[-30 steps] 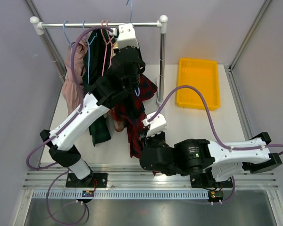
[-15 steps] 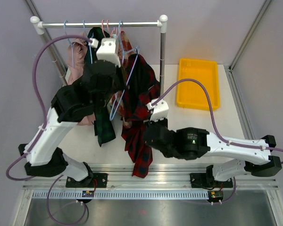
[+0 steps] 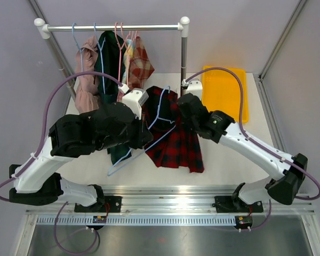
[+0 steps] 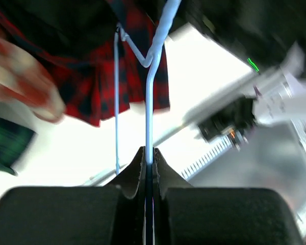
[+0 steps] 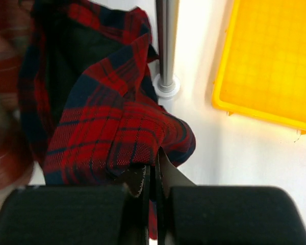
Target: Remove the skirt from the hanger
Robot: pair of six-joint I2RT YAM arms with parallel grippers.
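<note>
A red and dark plaid skirt (image 3: pixel 173 136) hangs over the table middle, still on a light blue wire hanger (image 3: pixel 149 136). My left gripper (image 4: pixel 149 162) is shut on the hanger's blue wire (image 4: pixel 149 112), which runs up to the skirt (image 4: pixel 92 76). My right gripper (image 5: pixel 155 171) is shut on a fold of the skirt (image 5: pixel 117 127), at its upper right edge by the rack post (image 5: pixel 166 46). In the top view the left gripper (image 3: pixel 144 140) is left of the skirt and the right gripper (image 3: pixel 184 113) is at its upper right.
A clothes rack (image 3: pixel 112 26) at the back holds several other garments on hangers (image 3: pixel 104 58). A yellow tray (image 3: pixel 224 90) sits at the back right, also in the right wrist view (image 5: pixel 270 61). The rack's right post (image 3: pixel 183 64) stands beside the skirt.
The left arm has pulled the hanger and skirt off the rack and down toward the table. The right arm has swung down and back, holding the skirt's upper right edge. The skirt now hangs between the grippers.
</note>
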